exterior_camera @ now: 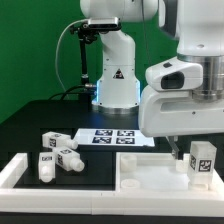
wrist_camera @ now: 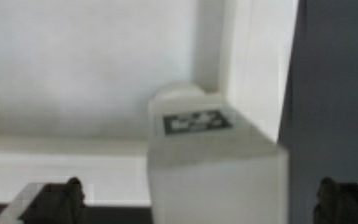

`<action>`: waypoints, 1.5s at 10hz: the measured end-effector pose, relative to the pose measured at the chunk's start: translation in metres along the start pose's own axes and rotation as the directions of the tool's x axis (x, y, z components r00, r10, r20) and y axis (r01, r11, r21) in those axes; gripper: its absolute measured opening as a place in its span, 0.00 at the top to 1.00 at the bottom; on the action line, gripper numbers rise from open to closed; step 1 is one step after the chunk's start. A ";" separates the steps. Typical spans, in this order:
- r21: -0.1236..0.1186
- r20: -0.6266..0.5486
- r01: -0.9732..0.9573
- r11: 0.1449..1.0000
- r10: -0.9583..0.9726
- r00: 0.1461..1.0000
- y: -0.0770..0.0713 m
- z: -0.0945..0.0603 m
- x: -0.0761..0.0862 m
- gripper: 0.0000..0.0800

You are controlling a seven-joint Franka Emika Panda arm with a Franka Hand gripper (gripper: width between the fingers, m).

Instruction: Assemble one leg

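One leg (exterior_camera: 201, 161), a short white square post with a black-and-white tag, stands upright on the wide flat white panel (exterior_camera: 150, 172) at the exterior view's right. In the wrist view this leg (wrist_camera: 211, 140) rises between my two dark fingertips (wrist_camera: 51, 203), with a gap on each side. My gripper (exterior_camera: 190, 150) is open around the leg's upper part and is not touching it; it also shows in the wrist view (wrist_camera: 202, 205). Three more white tagged legs (exterior_camera: 62, 152) lie loose at the exterior view's left.
The marker board (exterior_camera: 112, 137) lies on the black table in front of the robot base (exterior_camera: 115, 85). A white raised border (exterior_camera: 14, 176) runs along the front left. The panel has raised corners (exterior_camera: 128, 183).
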State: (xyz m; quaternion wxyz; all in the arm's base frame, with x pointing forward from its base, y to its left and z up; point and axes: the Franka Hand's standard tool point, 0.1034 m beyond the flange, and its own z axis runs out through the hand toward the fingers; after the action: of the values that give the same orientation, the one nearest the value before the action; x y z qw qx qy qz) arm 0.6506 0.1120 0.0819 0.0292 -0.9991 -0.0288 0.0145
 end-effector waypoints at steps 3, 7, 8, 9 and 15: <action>0.002 0.003 -0.094 0.996 0.094 0.996 0.000 0.001 -0.001 0.34; 0.002 -0.002 -0.377 0.926 0.377 0.926 0.001 0.002 -0.001 0.64; 0.007 -0.017 -0.485 0.875 0.485 0.874 0.002 0.002 -0.001 0.64; 0.016 -0.019 -0.585 0.811 0.586 0.810 0.003 0.003 -0.001 0.64; 0.095 0.094 -0.965 0.245 0.963 0.253 0.014 0.004 -0.006 0.64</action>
State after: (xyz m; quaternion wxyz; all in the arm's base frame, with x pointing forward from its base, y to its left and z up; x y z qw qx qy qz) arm 0.6456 0.0976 0.0772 0.0804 -0.8036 0.5884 0.0395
